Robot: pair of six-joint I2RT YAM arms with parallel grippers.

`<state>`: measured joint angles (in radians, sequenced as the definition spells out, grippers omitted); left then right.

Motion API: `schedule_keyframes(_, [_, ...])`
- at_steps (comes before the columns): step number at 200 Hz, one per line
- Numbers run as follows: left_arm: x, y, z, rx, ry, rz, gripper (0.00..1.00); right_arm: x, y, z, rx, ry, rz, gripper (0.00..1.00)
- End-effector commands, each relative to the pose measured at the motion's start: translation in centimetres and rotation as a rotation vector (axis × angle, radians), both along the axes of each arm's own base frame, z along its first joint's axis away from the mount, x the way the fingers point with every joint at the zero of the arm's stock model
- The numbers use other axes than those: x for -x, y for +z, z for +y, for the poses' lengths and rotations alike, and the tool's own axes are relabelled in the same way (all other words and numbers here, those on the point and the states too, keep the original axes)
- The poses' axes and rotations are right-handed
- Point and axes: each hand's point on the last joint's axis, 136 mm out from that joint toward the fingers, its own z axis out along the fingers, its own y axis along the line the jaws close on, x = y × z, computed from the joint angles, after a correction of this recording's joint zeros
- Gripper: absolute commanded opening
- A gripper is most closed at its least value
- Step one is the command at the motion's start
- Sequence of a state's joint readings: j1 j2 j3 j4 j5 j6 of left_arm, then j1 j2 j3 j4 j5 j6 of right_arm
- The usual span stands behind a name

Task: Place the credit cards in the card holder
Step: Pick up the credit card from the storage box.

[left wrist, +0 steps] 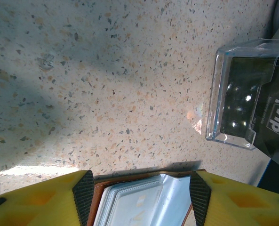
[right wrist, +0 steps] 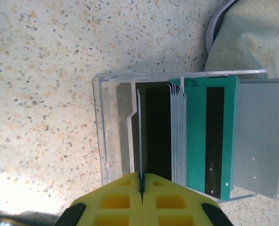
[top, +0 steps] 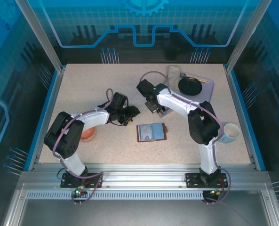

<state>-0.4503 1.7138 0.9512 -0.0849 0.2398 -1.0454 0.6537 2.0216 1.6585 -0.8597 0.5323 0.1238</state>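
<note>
I am pinching my right pincer [right wrist: 141, 184] shut on the top edge of one thin card [right wrist: 139, 127], which is standing edge-on in the clear box [right wrist: 108, 132] beside the other cards, a teal card [right wrist: 195, 136] and a grey card [right wrist: 264, 136] among them. The holder [top: 151, 132] is lying open and flat on the table [top: 97, 89], pockets up. In the top view it is apart from the box, on its near side and a little to my left, with its long axis running left to right. So I am judging that the card is going to need lifting clear of the box, carrying toward the near edge and tipping from standing to nearly flat, its edge lined up with a pocket mouth. My left pincer [left wrist: 141, 188] is hanging partly open and gripping nothing, with an edge of the holder lying just beyond its pads, so it is well placed for steadying the leather during the slide-in
</note>
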Motion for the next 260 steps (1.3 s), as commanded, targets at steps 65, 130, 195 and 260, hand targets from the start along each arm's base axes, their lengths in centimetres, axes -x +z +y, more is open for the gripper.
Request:
schedule_keyframes(65, [-0.6,6.0,-2.5,0.189,-0.088,-0.158,0.61,4.1,9.0,0.3,-0.755,-0.159,0.079,0.01])
schedule_keyframes(130, [-2.1,12.6,-7.6,0.554,-0.237,-0.281,0.64,4.9,12.9,-0.3,-1.411,-0.234,0.261,0.01])
schedule_keyframes(195, [-2.3,14.6,-9.2,0.629,-0.301,-0.311,0.45,4.9,12.0,0.0,-1.464,-0.241,0.336,0.01])
schedule_keyframes(260, [-2.2,15.9,-9.6,0.660,-0.320,-0.342,0.36,4.7,10.6,-0.1,-1.452,-0.272,0.361,0.01])
